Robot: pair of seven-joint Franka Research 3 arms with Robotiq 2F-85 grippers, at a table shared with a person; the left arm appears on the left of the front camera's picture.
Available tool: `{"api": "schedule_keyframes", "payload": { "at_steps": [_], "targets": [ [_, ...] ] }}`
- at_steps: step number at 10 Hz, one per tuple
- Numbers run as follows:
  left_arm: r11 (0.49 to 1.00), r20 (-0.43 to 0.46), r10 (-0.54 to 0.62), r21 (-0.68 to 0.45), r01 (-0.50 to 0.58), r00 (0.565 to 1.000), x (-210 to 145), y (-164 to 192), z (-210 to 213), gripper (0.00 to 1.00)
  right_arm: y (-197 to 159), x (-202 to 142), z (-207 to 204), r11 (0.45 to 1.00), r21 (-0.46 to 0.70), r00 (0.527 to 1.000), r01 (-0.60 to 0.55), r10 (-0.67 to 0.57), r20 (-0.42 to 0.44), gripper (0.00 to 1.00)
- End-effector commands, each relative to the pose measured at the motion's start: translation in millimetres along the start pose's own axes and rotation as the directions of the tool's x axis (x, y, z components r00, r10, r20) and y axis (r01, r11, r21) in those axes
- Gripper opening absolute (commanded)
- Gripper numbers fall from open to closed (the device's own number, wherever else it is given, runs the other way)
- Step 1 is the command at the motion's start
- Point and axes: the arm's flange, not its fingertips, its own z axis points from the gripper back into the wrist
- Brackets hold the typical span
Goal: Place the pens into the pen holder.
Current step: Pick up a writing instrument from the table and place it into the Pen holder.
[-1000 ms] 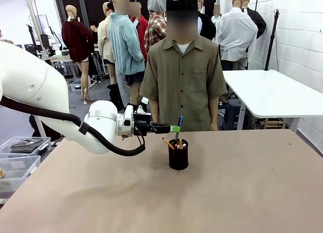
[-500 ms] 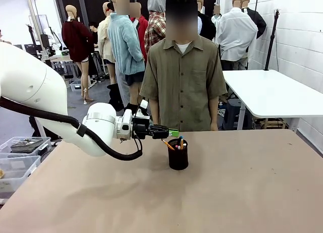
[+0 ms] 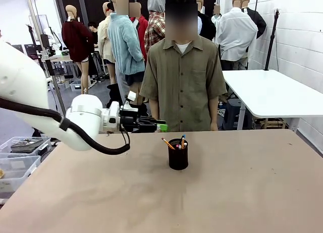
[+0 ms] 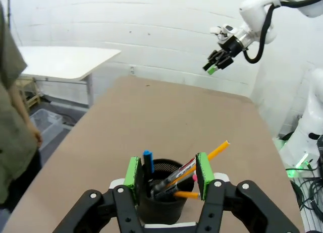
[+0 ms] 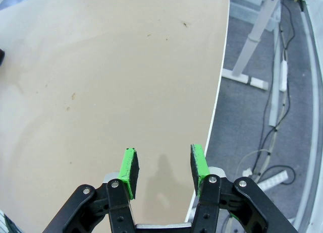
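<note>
Closest in the left wrist view, the left gripper (image 4: 168, 176) has its green pads (image 4: 133, 175) standing apart with nothing between them; just beyond the fingertips and a little below them sits the pen holder (image 4: 162, 192), a black mesh cup, upright on the table (image 4: 151, 117). The pens (image 4: 194, 165) stand inside it: a blue-capped one toward the left pad, a silvery one and two orange ones leaning out toward the right pad. From the front, the left gripper (image 3: 160, 125) hangs in the air a short way to one side of and above the cup (image 3: 177, 154), apart from it, fingers pointing toward it. The tabletop around the cup shows no loose pens, so by my reading the placing is done or very nearly so; what is left, if anything, would be pens that the pictures do not show. The right gripper (image 5: 162, 167) is likewise parted and empty, hovering over bare table near its edge, well apart from the cup; it also appears high in the distance beyond the left claw (image 4: 218, 63). Farthest off, a person (image 3: 182, 76) stands at the far side of the table.
</note>
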Motion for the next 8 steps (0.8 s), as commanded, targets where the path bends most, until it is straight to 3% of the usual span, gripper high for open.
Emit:
{"api": "schedule_keyframes", "payload": {
  "at_steps": [1,4,8],
  "targets": [
    [0.993,-0.116,-0.003,0.117,0.017,0.993,17.5,-23.4,45.3,0.57,0.4,-0.1,-1.7,1.0,-0.009,1.0,-0.006,0.006,-0.009,0.54],
    [0.934,-0.343,0.217,0.345,-0.092,0.914,22.2,-50.7,119.2,0.57,0.4,-0.1,-1.7,1.0,-0.009,1.0,-0.006,0.006,-0.009,0.54],
    [0.745,-0.358,0.503,0.641,-0.185,0.786,-10.8,-85.6,192.6,0.57,0.4,-0.1,-1.7,1.0,-0.009,1.0,-0.006,0.006,-0.009,0.54]
  ]
}}
